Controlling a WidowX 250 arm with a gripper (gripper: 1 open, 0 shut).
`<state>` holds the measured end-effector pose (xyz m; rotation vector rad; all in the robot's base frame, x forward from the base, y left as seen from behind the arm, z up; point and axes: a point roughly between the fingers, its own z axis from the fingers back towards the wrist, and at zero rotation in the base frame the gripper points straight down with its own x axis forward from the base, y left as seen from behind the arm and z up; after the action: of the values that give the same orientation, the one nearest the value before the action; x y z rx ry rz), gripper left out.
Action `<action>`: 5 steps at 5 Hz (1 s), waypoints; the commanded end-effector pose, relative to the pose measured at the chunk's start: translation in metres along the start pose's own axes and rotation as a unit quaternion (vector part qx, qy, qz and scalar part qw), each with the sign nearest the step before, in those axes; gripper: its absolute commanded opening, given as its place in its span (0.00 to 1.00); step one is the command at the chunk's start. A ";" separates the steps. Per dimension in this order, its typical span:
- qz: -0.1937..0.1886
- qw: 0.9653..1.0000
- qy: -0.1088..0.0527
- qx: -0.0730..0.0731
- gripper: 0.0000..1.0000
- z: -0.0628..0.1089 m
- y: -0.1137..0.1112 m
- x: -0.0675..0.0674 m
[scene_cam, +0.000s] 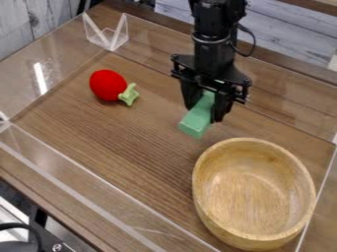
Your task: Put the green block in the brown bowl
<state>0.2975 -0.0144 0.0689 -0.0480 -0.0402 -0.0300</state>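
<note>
On the bench, near its middle: gripper (208, 104) pointing straight down, fingers pinching the top of the green block (198, 120).
Tool state: jaws pressed against the block's upper end, one dark finger (186, 102) on each side; nothing else held.
Green block: tilted, upper end hidden between the fingers, lower end hanging free; its shadow on the wood suggests it is lifted off the bench, though contact at the lowest corner cannot be ruled out.
Brown bowl (219, 218): wooden, upright, empty, standing toward the near right corner of the bench; near the block but apart from it, with a strip of bare wood between.
Red toy (106, 84): round, with a small green leaf, lying toward the left edge of the bench, well apart from the gripper; no part of the task.
Done: block grasped and, by appearance, raised.
Left: carrying the block toward the near right corner until it is over the bowl's opening, then letting it go inside.
Progress, as a judgement: roughly halfway; the pick is complete, the placing not yet begun.
</note>
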 end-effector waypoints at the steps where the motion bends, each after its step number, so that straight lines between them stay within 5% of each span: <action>1: -0.004 0.998 -0.059 0.000 0.00 0.034 0.003 0.016; 5: -0.003 0.998 -0.065 0.001 0.00 0.036 0.010 0.019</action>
<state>0.3048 -0.0068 0.0803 -0.0503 -0.0800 -0.0304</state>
